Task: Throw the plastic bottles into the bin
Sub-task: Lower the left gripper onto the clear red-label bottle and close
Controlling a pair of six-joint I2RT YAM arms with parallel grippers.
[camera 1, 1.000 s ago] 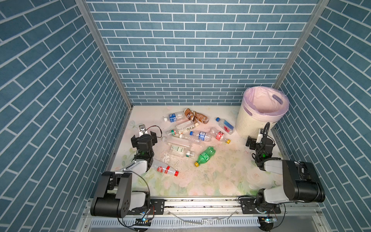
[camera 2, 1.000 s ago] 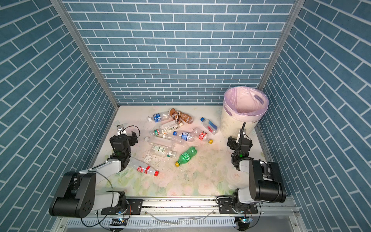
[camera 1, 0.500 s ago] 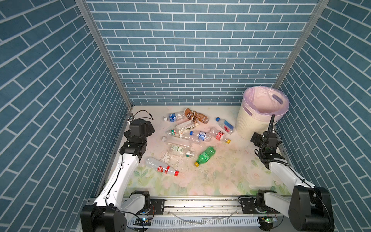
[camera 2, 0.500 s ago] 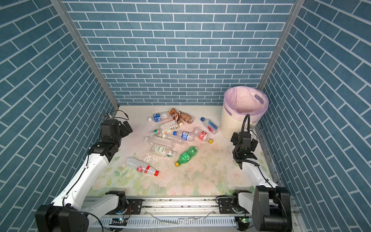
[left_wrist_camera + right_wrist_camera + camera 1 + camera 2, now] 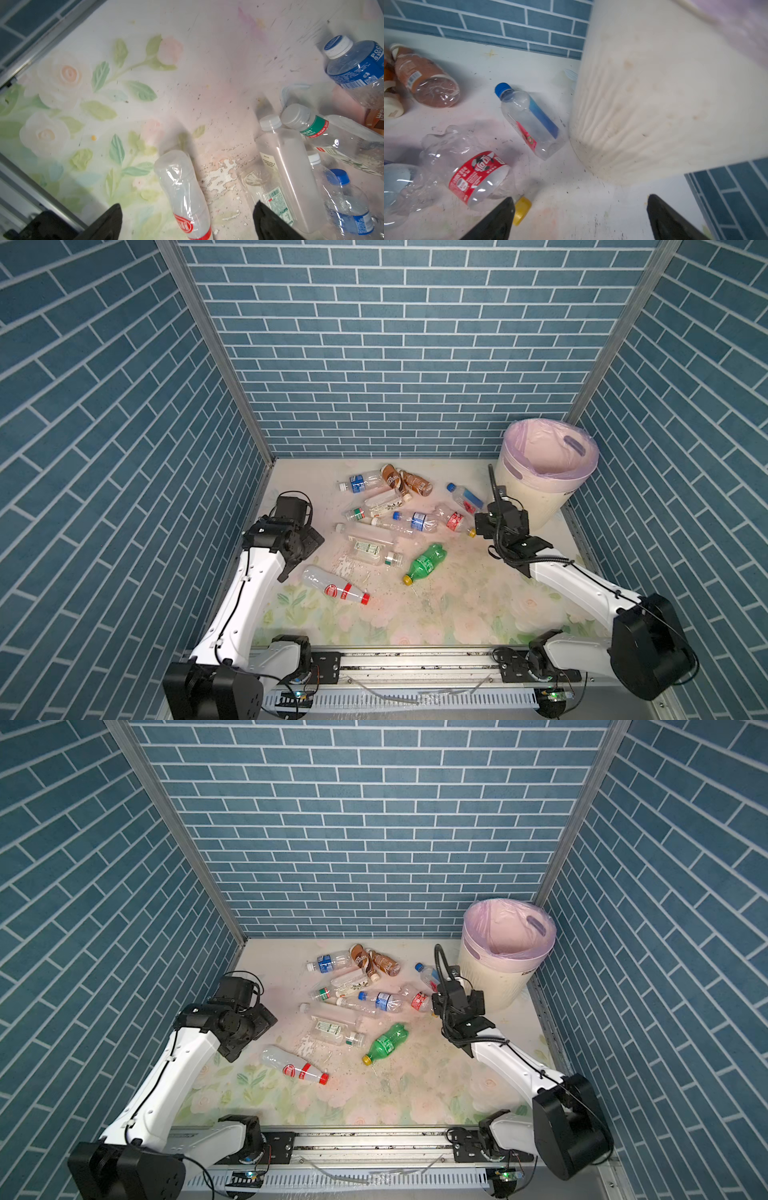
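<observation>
Tabletop [image 5: 457, 614] with faded roses, blue-brick walls [image 5: 395, 344]

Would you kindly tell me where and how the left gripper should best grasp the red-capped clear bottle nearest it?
Probably take the red-capped clear bottle at its bare middle, from above, jaws across its width: it lies flat and unobstructed, framed by the open left gripper.

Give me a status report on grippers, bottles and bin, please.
Left gripper open, empty, near red-label bottle. Right gripper open, empty, beside bin. Plastic bottles all on table, none seen in bin. No obstruction seen.
</observation>
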